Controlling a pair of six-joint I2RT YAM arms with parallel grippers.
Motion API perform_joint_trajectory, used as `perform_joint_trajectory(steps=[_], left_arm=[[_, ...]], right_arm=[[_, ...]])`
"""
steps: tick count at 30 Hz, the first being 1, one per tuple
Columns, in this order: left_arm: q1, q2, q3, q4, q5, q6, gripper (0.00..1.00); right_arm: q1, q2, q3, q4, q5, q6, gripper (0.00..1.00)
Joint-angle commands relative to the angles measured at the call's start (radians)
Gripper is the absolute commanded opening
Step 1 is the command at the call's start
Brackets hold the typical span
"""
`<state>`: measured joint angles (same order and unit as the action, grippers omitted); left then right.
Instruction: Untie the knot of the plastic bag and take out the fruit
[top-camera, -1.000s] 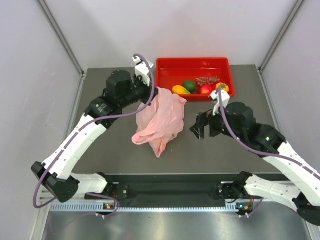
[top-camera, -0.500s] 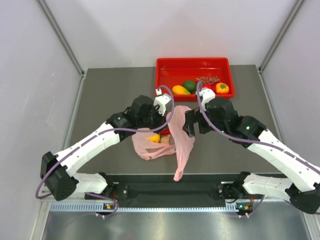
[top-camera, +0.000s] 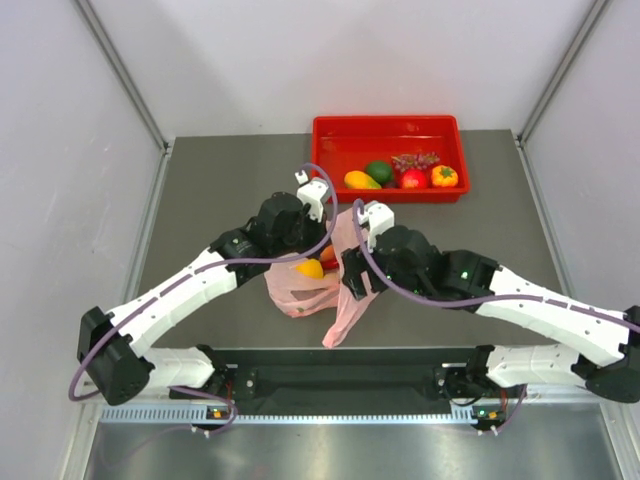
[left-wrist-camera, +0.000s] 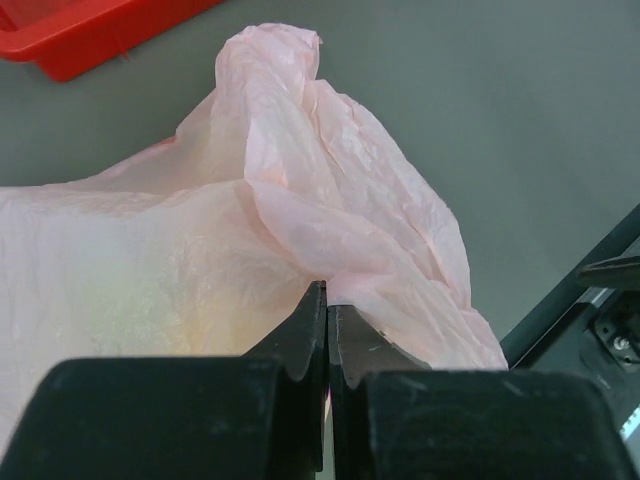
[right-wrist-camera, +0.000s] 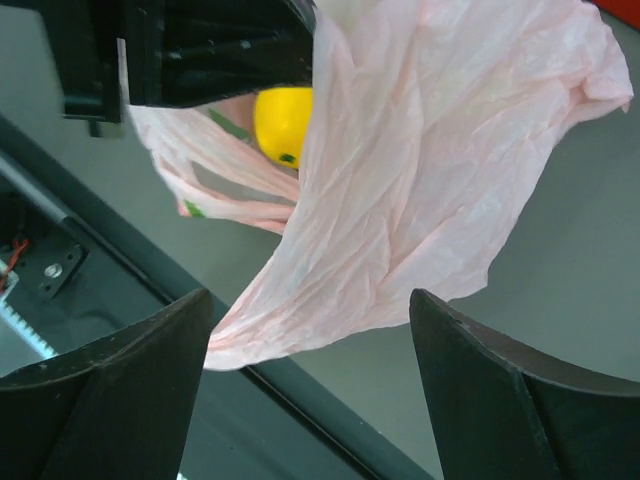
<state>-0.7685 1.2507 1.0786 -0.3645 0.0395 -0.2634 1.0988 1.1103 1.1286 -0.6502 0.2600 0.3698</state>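
Pink, crinkly film fills both wrist views. The plastic bag (top-camera: 296, 296) lies near the front edge of the counter (top-camera: 200, 190), between the two arms. On a fold of it the left hand (left-wrist-camera: 327, 300) is pinched tight, jaws together with the film caught at their tips. The right hand (right-wrist-camera: 308, 300) has its fingers (right-wrist-camera: 120, 390) wide apart, with a hanging sheet of the bag between them. One round yellow fruit (right-wrist-camera: 283, 124) shows among the bag's folds. At the back of the counter stands a red tray (top-camera: 330, 128) with other fruit in it.
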Motion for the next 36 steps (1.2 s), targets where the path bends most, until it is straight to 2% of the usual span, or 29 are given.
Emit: perform_joint_trajectory(steps=[1, 3, 8, 10, 11, 14, 15, 18, 26, 31, 36], left_arm=[[-0.003, -0.024, 0.006, 0.085, 0.002, -0.051, 0.0], [-0.003, -0.02, 0.003, 0.094, 0.011, -0.066, 0.0], [-0.003, -0.03, -0.011, 0.105, 0.019, -0.083, 0.0], [-0.003, -0.043, -0.016, 0.101, 0.01, -0.083, 0.0], [-0.003, -0.048, -0.02, 0.093, 0.002, -0.083, 0.0], [-0.003, -0.074, -0.035, 0.09, 0.005, -0.079, 0.0], [-0.003, -0.083, -0.039, 0.088, 0.013, -0.077, 0.0], [-0.003, -0.091, -0.055, 0.084, 0.051, -0.086, 0.0], [-0.005, -0.116, -0.132, 0.119, 0.12, -0.157, 0.0], [-0.006, -0.125, -0.137, 0.147, 0.106, -0.198, 0.0], [-0.006, -0.111, -0.118, 0.196, 0.088, -0.24, 0.0]], right_arm=[[0.059, 0.051, -0.003, 0.011, 0.203, 0.075, 0.8], [0.078, 0.086, 0.006, 0.006, 0.267, 0.121, 0.87], [0.085, 0.149, -0.003, 0.012, 0.39, 0.205, 0.87], [0.085, 0.184, -0.007, -0.018, 0.483, 0.263, 0.76], [0.076, 0.189, -0.012, -0.055, 0.505, 0.28, 0.64], [0.033, 0.178, -0.064, -0.052, 0.496, 0.294, 0.43], [0.023, 0.168, -0.09, -0.052, 0.495, 0.288, 0.25], [-0.026, 0.128, -0.122, -0.052, 0.499, 0.242, 0.01], [-0.253, 0.048, -0.142, -0.009, 0.483, -0.021, 0.01], [-0.375, 0.031, -0.139, 0.024, 0.444, -0.146, 0.08], [-0.496, 0.017, -0.116, 0.072, 0.397, -0.258, 0.22]])
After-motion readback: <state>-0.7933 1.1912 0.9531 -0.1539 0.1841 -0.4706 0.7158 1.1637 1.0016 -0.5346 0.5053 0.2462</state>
